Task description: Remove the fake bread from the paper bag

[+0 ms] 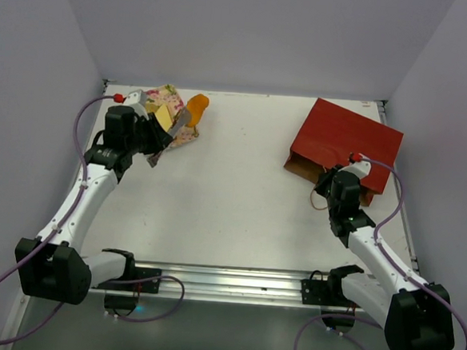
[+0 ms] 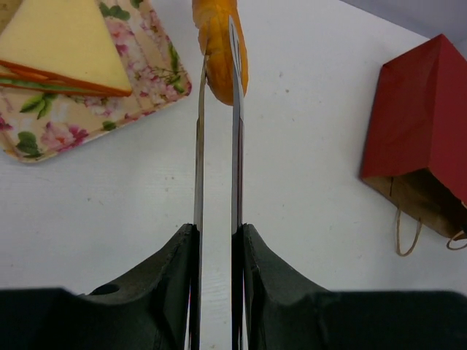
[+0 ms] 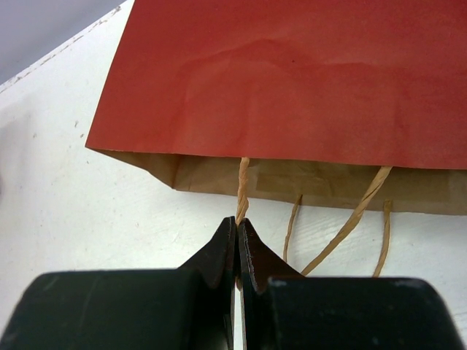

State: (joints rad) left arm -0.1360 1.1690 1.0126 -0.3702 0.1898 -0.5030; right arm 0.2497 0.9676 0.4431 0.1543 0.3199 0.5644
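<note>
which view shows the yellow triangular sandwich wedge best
The left wrist view: the yellow triangular sandwich wedge lies close up on the floral tray, its filling layers clear. The top external view shows it only small; the right wrist view misses it.

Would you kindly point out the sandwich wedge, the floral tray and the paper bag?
sandwich wedge [image 2: 62,44]: left wrist view, yellow top face.
floral tray [image 2: 149,69]: left wrist view, bare corner beside the wedge.
paper bag [image 1: 344,135]: top external view, red upper side.
</note>
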